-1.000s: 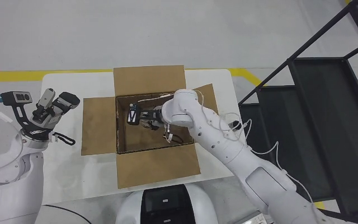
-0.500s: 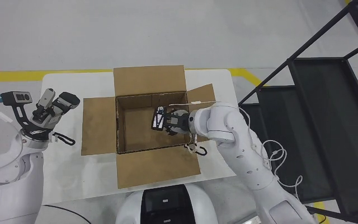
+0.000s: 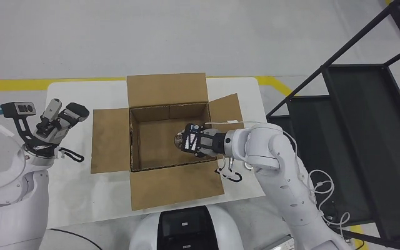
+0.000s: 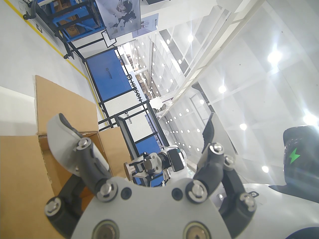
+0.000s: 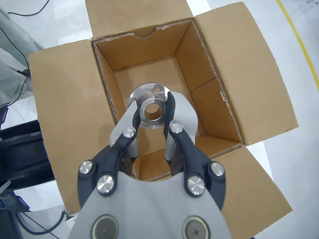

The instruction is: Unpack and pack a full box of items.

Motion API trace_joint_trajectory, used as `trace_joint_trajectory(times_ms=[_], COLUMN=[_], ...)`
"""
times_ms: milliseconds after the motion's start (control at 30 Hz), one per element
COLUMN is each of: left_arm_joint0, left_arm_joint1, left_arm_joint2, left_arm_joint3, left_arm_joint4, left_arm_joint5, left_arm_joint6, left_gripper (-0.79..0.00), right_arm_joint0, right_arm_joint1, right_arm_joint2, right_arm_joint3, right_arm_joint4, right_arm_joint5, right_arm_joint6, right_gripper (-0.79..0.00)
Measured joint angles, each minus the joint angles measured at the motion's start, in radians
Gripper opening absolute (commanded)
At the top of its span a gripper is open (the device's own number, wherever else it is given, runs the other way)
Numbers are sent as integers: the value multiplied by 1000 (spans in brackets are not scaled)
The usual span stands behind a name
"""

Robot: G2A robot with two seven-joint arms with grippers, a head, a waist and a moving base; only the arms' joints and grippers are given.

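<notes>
Plainly, right pincer [image 5: 152,105] grips flange [image 5: 147,90] (bore seen wrist-side) over box [image 5: 139,50].

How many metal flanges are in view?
1. The metal flange sits clamped in the right gripper above the open cardboard box; the gripper hides part of the box floor.

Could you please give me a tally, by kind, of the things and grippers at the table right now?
Open brown cardboard box: 1
Round silver metal flange, held in the right gripper: 1
Grippers, counting the open left gripper: 2
White table: 1
Total: 5
</notes>
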Motion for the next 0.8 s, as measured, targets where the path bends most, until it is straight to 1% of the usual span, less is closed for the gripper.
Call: trace_joint_trajectory(times_ms=[400,467,567,667,800], left_arm_joint0=[0,0,0,0,0], left_arm_joint1=[0,0,0,0,0], left_arm_joint2=[0,0,0,0,0], left_arm_joint3=[0,0,0,0,0], left_arm_joint4=[0,0,0,0,0], left_arm_joint5=[0,0,0,0,0], left_arm_joint6=[0,0,0,0,0], left_gripper=[0,0,0,0,0], right_arm_joint0=[-1,-6,-30,-82,-192], right_arm_joint1=[0,4,22,52,105], right_arm_joint2=[0,-8,-17,-1,44], right_arm_joint3=[0,-4,-31,-79,-183], right_arm_joint4=[-1,-6,2,10,25], right_arm_joint5=[1,-11,-54,-74,-106], right_arm_joint6=[-2,-8,-30,-51,-83], right_gripper=[-785,-785,-785,-785,-785])
